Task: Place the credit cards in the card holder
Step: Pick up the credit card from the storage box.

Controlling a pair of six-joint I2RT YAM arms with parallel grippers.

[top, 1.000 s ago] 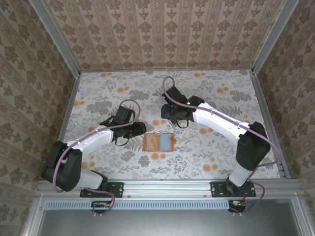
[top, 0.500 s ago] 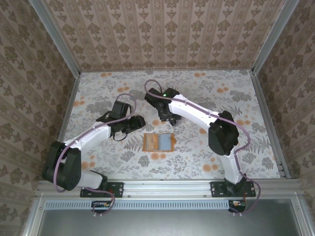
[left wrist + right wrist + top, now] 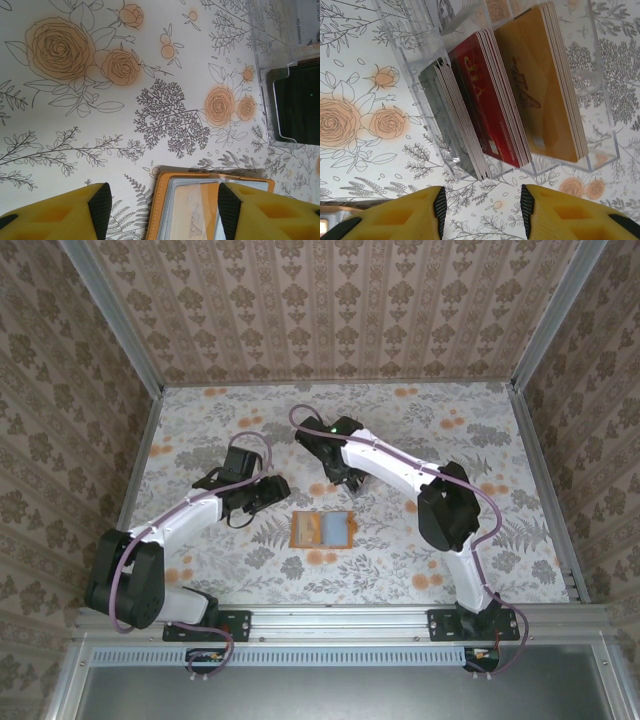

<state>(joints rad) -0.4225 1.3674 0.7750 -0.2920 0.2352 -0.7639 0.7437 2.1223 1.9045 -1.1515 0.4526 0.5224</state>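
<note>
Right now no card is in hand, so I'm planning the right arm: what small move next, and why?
Probably ease the right gripper forward and down over the red cards: its jaws stand open and empty just short of the clear box, and the card holder lies open.

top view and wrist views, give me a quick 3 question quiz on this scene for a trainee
1. True or false: the card holder lies shut on the table.
2. Which stack stands in the middle of the clear box? A grey cards, B red cards, C gold cards.
3. Fill in: the right gripper hovers near the box with its jaws ____ and nothing between them.

Key: 1 false, it lies open with its slots up. 2 B. 3 open.
</note>
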